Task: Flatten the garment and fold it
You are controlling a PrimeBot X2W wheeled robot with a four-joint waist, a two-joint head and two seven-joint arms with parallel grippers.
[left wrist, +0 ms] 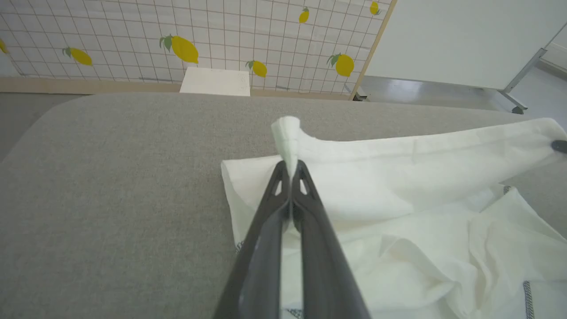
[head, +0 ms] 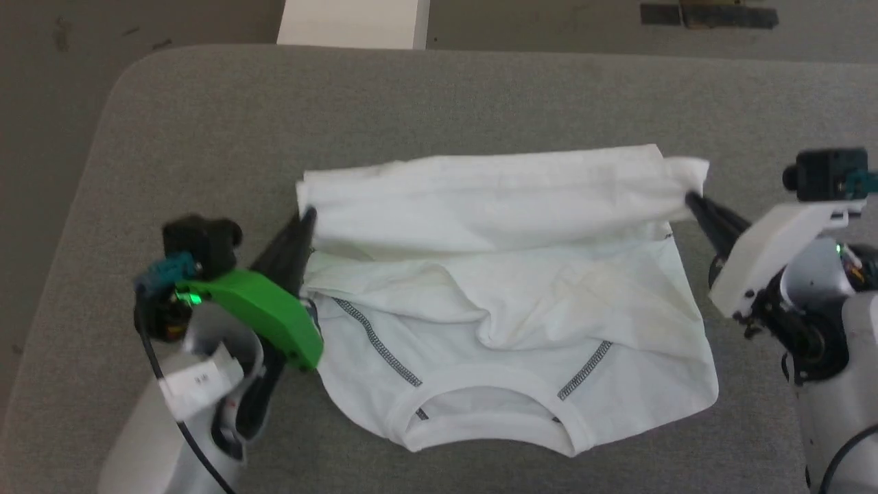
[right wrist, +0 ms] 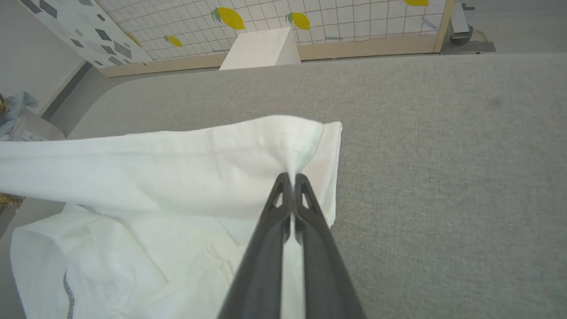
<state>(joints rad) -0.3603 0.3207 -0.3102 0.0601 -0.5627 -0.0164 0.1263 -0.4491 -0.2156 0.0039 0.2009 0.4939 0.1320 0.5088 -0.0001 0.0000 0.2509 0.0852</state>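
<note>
Fingers, left gripper [head: 307, 218]: closed together, pinching a bunched corner of the garment [head: 507, 295] at its left end. Fingers, right gripper [head: 688, 199]: likewise closed, clamped on the opposite corner. We hold both ends so that the edge between them runs taut and straight. We judge this a fold in hand, with that edge carried evenly over the body.

Garment: on the grey worktop [head: 206, 123], neckline nearest us, dotted seams slanting away from it, middle rumpled, held edge farthest.

Worktop: bare grey beyond the cloth.

White box [head: 353, 24]: past the far edge, well apart.

Lemon-print tiled wall [left wrist: 186, 48]: behind it.
</note>
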